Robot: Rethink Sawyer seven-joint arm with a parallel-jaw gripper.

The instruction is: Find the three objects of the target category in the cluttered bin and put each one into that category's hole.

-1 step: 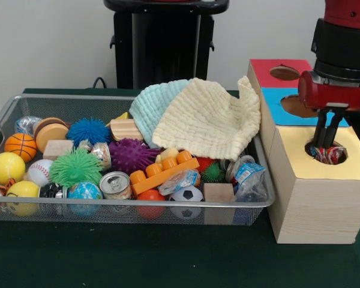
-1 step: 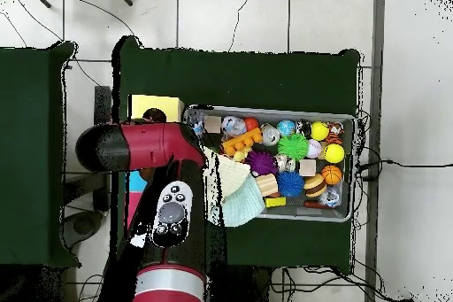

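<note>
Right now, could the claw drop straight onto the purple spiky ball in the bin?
Probably yes. The purple ball lies uncovered on top, clear of the cloths. The claw must first lift from the yellow hole.

The arm (image 2: 146,146) is glossy red with chunky black joint sections. The wrist ends in a rounded red collar, then two thin dark fingers (image 1: 320,133). From above, one link carries a white panel with black buttons.
</note>
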